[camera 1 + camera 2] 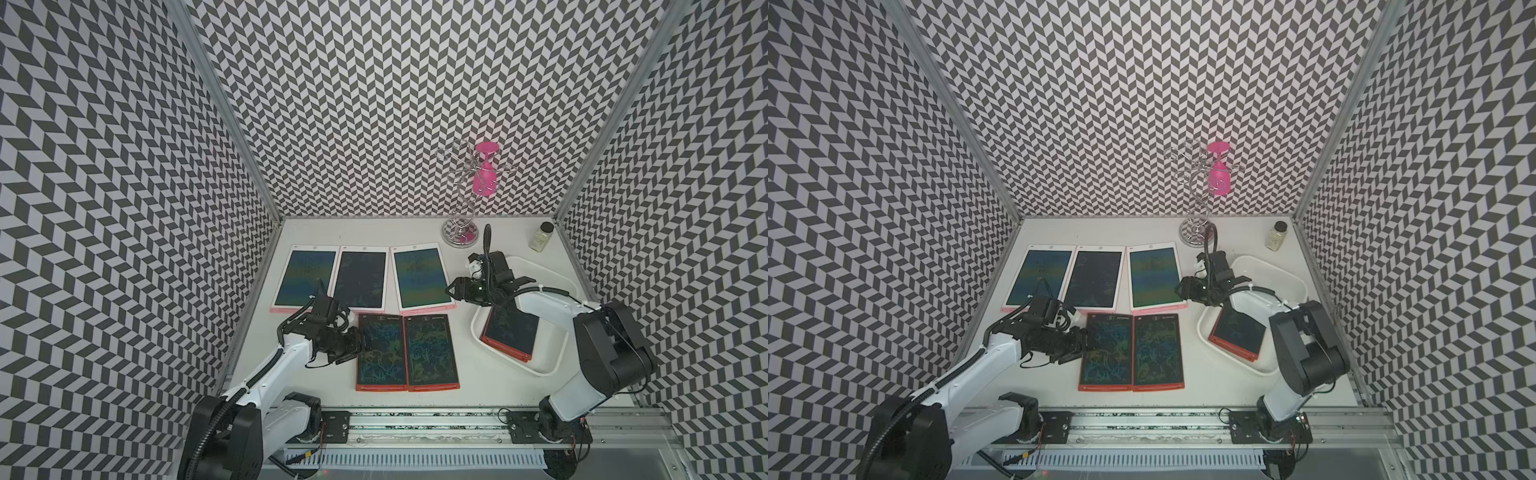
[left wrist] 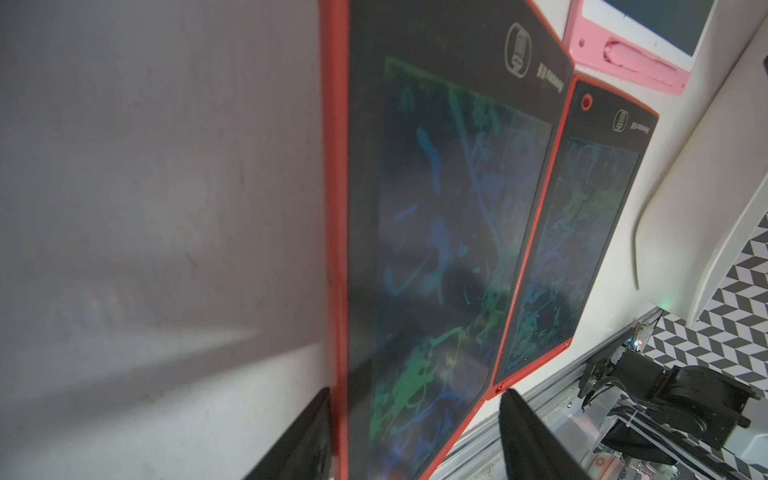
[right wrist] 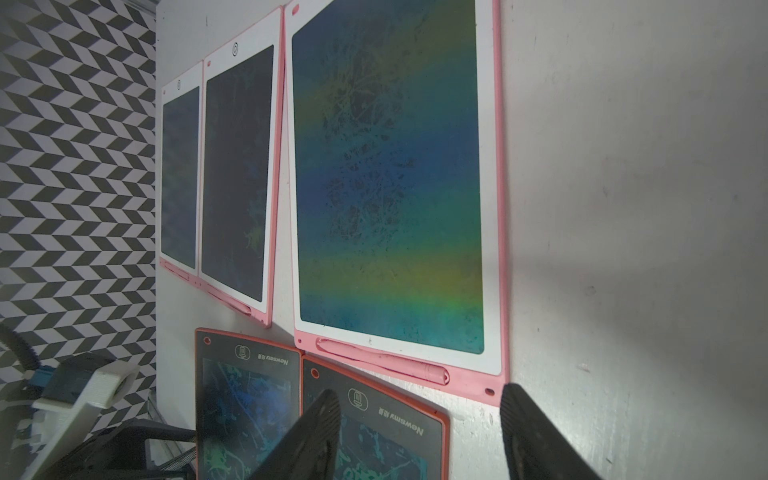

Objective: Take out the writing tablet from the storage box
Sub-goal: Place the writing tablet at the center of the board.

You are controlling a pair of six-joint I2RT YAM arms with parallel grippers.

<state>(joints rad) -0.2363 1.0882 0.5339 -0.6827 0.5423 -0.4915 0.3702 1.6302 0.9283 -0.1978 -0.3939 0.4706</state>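
Note:
The white storage box (image 1: 540, 368) (image 1: 1258, 368) sits at the right with a red-framed writing tablet (image 1: 511, 332) (image 1: 1239, 332) lying inside it. My right gripper (image 1: 451, 287) (image 3: 419, 432) hovers open and empty left of the box, by the near corner of a pink tablet (image 3: 390, 187). My left gripper (image 1: 362, 338) (image 2: 417, 436) is open, its jaws spread wide on either side of the left long edge of a red tablet (image 1: 382, 353) (image 2: 436, 228) lying flat on the table. A second red tablet (image 1: 432, 353) (image 2: 582, 232) lies beside it.
Three pink-and-white tablets (image 1: 361, 276) lie in a row behind the red pair. A wire glass rack (image 1: 461, 232) holding a pink glass (image 1: 485, 174) and a small jar (image 1: 541, 237) stand at the back right. Patterned walls enclose three sides; a metal rail (image 1: 415, 419) runs along the front.

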